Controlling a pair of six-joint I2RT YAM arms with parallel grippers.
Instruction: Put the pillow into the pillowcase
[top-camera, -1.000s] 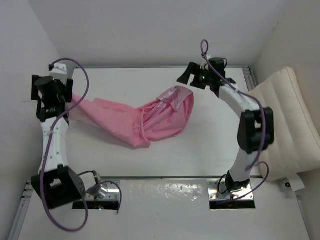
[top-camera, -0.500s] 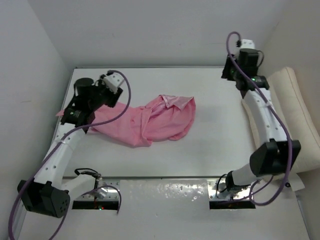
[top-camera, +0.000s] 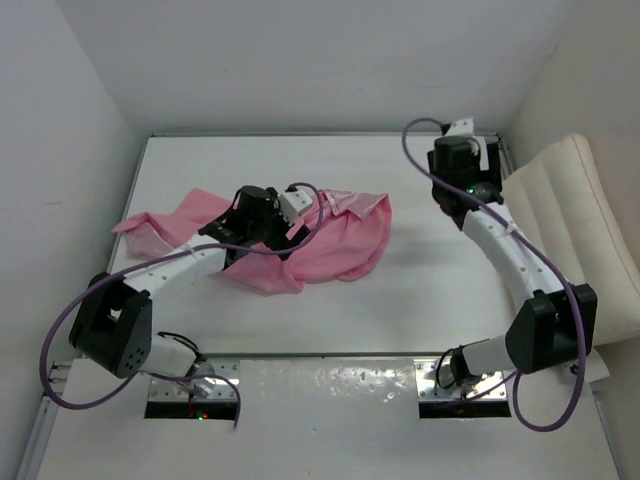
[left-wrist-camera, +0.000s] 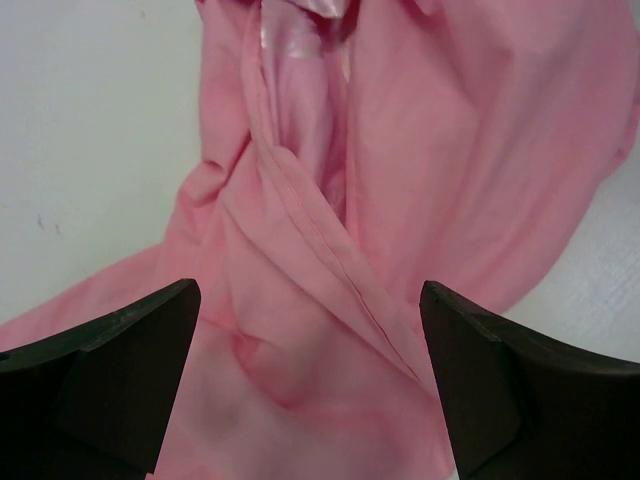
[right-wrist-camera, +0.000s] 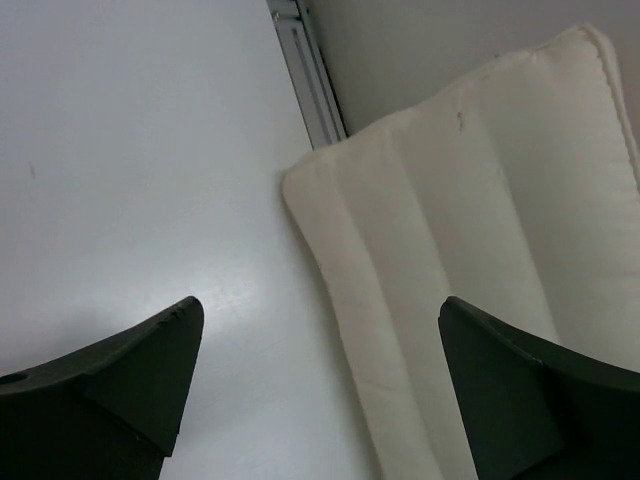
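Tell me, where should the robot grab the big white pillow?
Probably the rounded corner of the pillow, where its long edge reaches onto the table. Come down from above on the table side with the open right end effector: that edge is thin, bare and closest.

Pillowcase (top-camera: 340, 245): pink throughout, with a paler glossy pink strip along its far hem. Pillow (top-camera: 575, 225): cream-white, with lengthwise ridges. Table (top-camera: 420, 290): plain white. Arms (top-camera: 505, 250): white links, black joints. Cables (top-camera: 405, 143): purple.
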